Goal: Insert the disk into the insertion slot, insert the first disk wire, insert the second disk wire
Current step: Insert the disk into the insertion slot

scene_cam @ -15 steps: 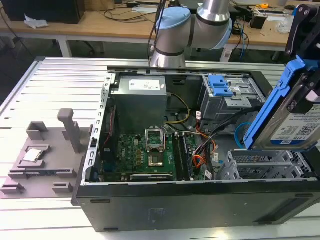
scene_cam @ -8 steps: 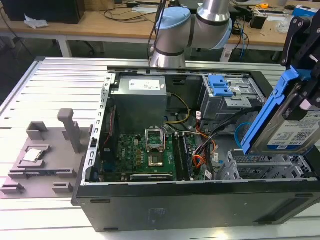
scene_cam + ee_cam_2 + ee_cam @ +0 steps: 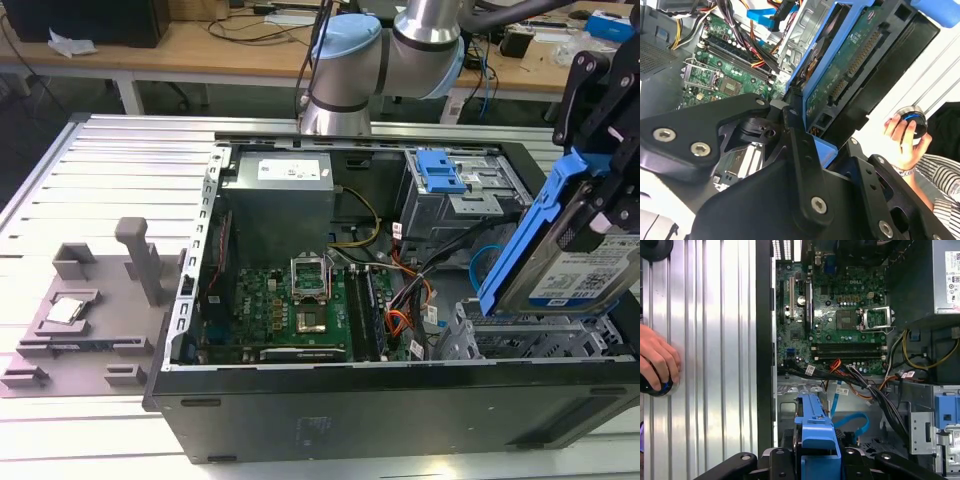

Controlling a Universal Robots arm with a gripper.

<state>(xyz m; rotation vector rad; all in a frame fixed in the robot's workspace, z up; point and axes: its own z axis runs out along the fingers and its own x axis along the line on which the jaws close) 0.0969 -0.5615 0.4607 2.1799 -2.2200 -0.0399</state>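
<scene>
On ribbed metal table (image 3: 120, 170): open case (image 3: 400, 410), tool (image 3: 600, 215) holding disk (image 3: 585, 275); benches (image 3: 230, 45) behind.

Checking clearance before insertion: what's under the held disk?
The perforated grey cage, with a light-blue cable looping near it. The disk hides part of the cage's top.

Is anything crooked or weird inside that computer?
Yes. The disk hangs tilted in the gripper, above the slot and not in it yet. The light-blue wire lies in a loose loop near the slot.
</scene>
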